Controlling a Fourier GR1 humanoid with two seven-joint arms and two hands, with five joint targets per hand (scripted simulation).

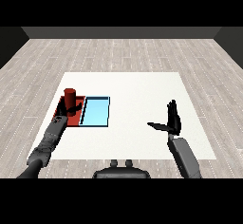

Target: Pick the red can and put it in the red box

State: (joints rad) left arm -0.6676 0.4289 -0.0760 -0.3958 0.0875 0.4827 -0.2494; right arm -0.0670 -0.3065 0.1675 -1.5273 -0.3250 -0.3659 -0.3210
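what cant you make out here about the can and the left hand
- Head view: whether the left hand grips the red can or has let go; the hand is dark and small against the red tray.
- Head view: the can's base, hidden by the hand.
- The right hand shows plainly, fingers straight.

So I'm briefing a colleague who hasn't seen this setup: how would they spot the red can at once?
Look at the white table and find the two trays lying side by side near its left edge. The red can stands upright in the red tray, the left one, with the left robot hand at it. It is the only upright cylinder; the light blue tray beside it holds nothing.
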